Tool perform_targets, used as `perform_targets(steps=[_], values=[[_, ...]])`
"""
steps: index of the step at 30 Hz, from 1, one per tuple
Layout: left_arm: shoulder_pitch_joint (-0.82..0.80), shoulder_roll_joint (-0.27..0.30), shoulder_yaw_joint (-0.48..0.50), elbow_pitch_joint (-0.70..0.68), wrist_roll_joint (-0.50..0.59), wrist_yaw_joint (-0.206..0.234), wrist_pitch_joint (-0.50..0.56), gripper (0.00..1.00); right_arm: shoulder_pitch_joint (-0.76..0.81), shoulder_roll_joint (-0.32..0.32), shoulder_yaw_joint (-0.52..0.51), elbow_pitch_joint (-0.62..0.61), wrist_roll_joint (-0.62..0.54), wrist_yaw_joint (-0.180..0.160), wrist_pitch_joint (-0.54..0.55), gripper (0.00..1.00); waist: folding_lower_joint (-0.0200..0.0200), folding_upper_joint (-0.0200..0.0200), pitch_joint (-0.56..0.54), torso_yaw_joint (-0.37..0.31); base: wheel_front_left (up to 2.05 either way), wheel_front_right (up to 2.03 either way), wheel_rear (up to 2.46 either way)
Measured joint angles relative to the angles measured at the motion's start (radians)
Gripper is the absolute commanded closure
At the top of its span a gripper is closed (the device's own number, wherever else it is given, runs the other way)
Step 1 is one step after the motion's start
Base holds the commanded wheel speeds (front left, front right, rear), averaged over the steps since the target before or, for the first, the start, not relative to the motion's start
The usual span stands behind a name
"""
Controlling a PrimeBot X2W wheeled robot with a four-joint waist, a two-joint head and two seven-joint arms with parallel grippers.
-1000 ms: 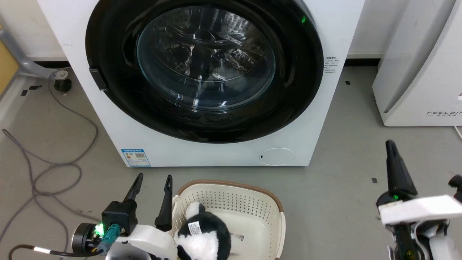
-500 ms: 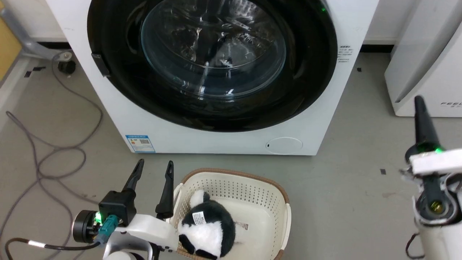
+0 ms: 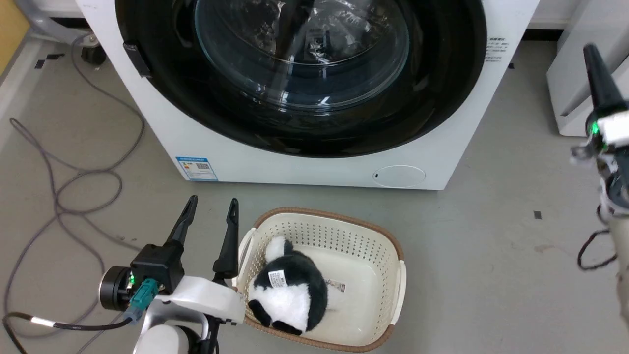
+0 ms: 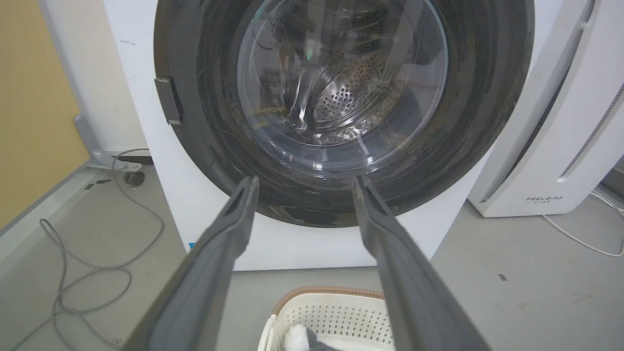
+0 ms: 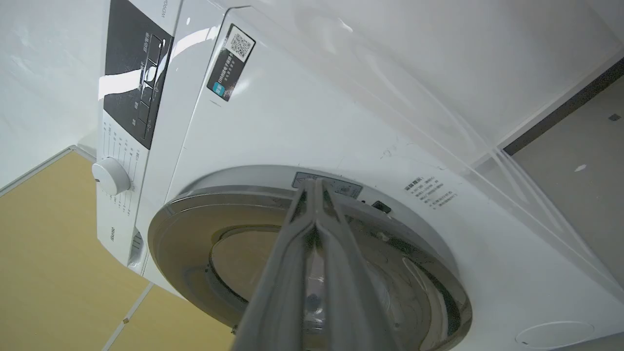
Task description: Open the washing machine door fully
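Note:
The washing machine is a white box in front of me. Its door, a glossy black disc with a bulging glass centre, stands slightly ajar. A small latch tab sits on the door's left rim. My left gripper hovers open low over the floor, short of the machine; in the left wrist view its fingers frame the door's lower part. My right gripper is raised beside the machine's right side, clear of it. Seen from the right wrist, it is shut on nothing and aimed at the door's rim.
A cream basket holding a black-and-white panda plush stands on the floor just right of my left gripper. Grey cables loop on the floor at the left. A white appliance stands behind my right gripper.
The head camera has shifted, so the whole scene slid up and right. My right gripper has risen and gone forward, shut throughout. The left gripper holds its place.

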Motion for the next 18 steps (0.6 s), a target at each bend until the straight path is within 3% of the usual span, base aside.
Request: perform_targets(steps=[9, 18], values=[[-0.03, 0.0, -0.012, 0.006, -0.01, -0.016, -0.019, 0.0, -0.224, -0.083, 0.144, 0.153, 0.121, 0.0, 0.099, 1.0, 0.0, 0.0, 0.032, 0.017, 0.0, 0.0, 0.0], [-0.062, 0.0, -0.016, 0.005, -0.018, -0.025, -0.037, 0.0, -0.458, -0.113, 0.322, 0.284, 0.194, 0.0, 0.265, 1.0, 0.0, 0.0, 0.087, 0.024, 0.0, 0.0, 0.0]])
